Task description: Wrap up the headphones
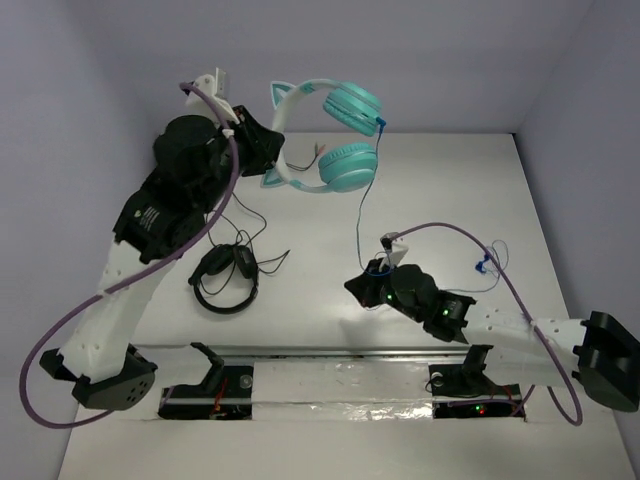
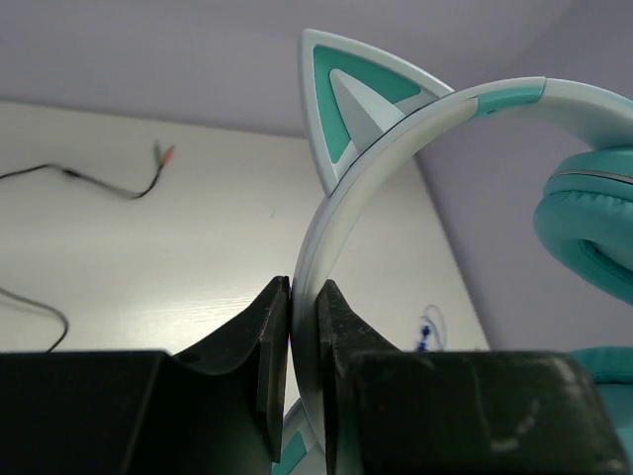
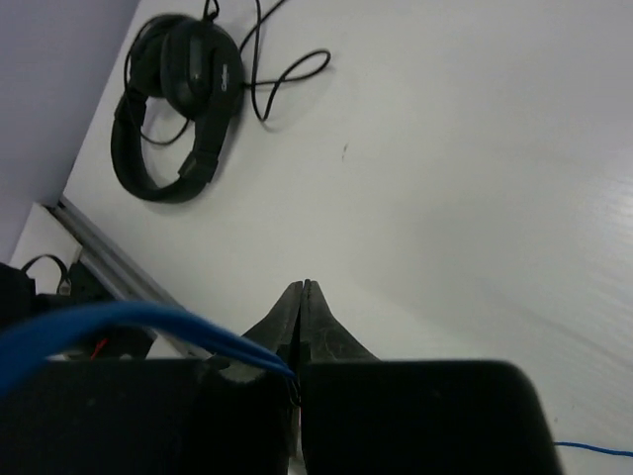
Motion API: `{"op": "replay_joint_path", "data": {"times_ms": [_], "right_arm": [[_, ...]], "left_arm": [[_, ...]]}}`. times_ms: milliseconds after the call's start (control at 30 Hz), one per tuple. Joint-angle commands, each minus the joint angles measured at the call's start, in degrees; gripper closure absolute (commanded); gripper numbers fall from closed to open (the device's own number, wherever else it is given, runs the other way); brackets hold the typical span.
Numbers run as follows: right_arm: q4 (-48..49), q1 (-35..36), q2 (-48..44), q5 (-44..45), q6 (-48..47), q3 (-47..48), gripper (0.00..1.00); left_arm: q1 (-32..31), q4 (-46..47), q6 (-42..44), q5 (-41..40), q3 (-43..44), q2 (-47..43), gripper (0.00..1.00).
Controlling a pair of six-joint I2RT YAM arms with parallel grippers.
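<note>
The teal headphones (image 1: 345, 140) hang in the air at the back of the table, held by their pale cat-ear headband (image 2: 371, 163). My left gripper (image 1: 262, 150) is shut on the headband, which sits between the jaws in the left wrist view (image 2: 305, 297). A thin dark blue cord (image 1: 360, 215) runs down from the cups to my right gripper (image 1: 360, 288), which is low near the table's middle. The right gripper (image 3: 303, 289) is shut on the cord (image 3: 148, 322); the cord enters deep between the jaws.
Black headphones (image 1: 224, 276) with a black wire lie on the table front left; they also show in the right wrist view (image 3: 176, 104). A loose thin wire with reddish tip (image 2: 148, 178) lies at the back. Blue cord loops (image 1: 488, 262) lie at the right.
</note>
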Motion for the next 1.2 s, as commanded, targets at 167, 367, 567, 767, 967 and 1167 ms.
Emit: {"op": "replay_joint_path", "data": {"times_ms": [167, 367, 567, 767, 967, 1167], "right_arm": [[-34.6, 13.4, 3.2, 0.4, 5.6, 14.1, 1.00], [-55.5, 22.3, 14.1, 4.2, 4.0, 29.4, 1.00], [-65.7, 26.6, 16.7, 9.7, 5.4, 38.2, 1.00], [-69.9, 26.6, 12.1, 15.0, -1.2, 46.7, 1.00], [-71.6, 19.9, 11.5, 16.3, -10.0, 53.7, 1.00], [-73.0, 13.7, 11.3, 18.0, -14.7, 58.1, 1.00]], "left_arm": [[4.8, 15.1, -4.5, -10.5, -11.0, 3.8, 1.00], [4.8, 21.9, -5.8, -14.3, -24.6, 5.2, 1.00], [4.8, 28.4, -5.5, -12.4, -36.0, 5.3, 1.00], [-2.1, 36.9, -2.0, -6.2, -49.1, 5.2, 1.00], [-6.7, 38.2, 1.2, -2.4, -54.6, 4.3, 1.00], [-7.2, 37.1, 1.8, 3.1, -58.8, -0.1, 1.00]]}}
